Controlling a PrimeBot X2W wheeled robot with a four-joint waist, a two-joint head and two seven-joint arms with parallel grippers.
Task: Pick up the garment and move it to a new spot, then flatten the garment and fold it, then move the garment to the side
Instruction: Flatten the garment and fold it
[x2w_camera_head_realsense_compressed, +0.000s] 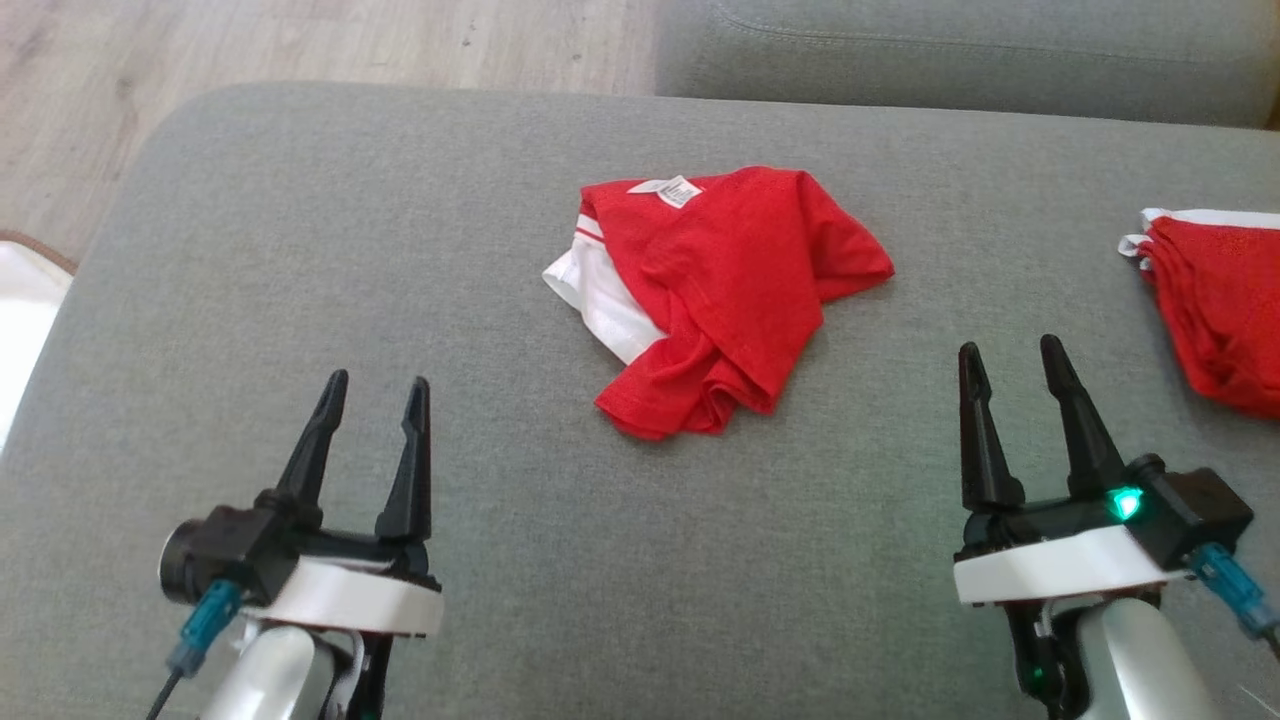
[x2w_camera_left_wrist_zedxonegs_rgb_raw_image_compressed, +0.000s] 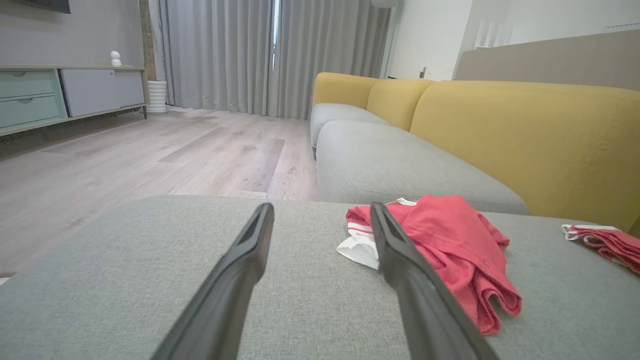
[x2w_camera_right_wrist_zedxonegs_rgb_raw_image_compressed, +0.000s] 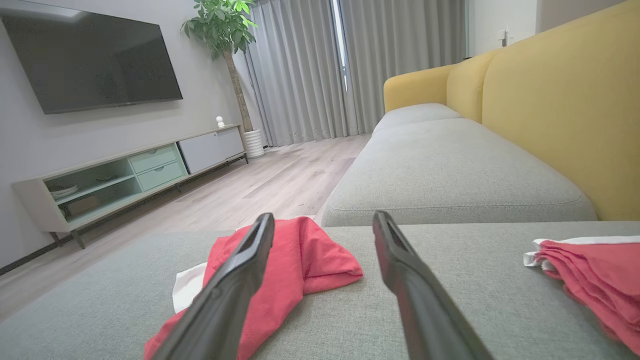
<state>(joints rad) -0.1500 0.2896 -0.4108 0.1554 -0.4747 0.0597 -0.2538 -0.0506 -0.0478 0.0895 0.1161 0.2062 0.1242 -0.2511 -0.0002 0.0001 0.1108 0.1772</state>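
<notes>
garment (x2w_camera_head_realsense_compressed: 735, 290): red mesh cloth, showing matt
cushion (x2w_camera_head_realsense_compressed: 400, 250): grey woven fabric, looking coarse
fingers (x2w_camera_head_realsense_compressed: 985, 440): dark plastic, giving faint sheen
floor (x2w_camera_head_realsense_compressed: 300, 40), 11 o'clock: pale wood, appearing smooth

Bare grey cushion (x2w_camera_head_realsense_compressed: 300, 250) rings the crumpled red garment (x2w_camera_head_realsense_compressed: 720, 290) from 6 through 9 to 12 o'clock, giving open passage. Toward 3 o'clock a second red garment (x2w_camera_head_realsense_compressed: 1215, 310) lies well apart and narrows that side. From the left gripper (x2w_camera_head_realsense_compressed: 378, 380) at 7 and the right gripper (x2w_camera_head_realsense_compressed: 1010, 345) at 4 o'clock, plain cushion leads straight in.
</notes>
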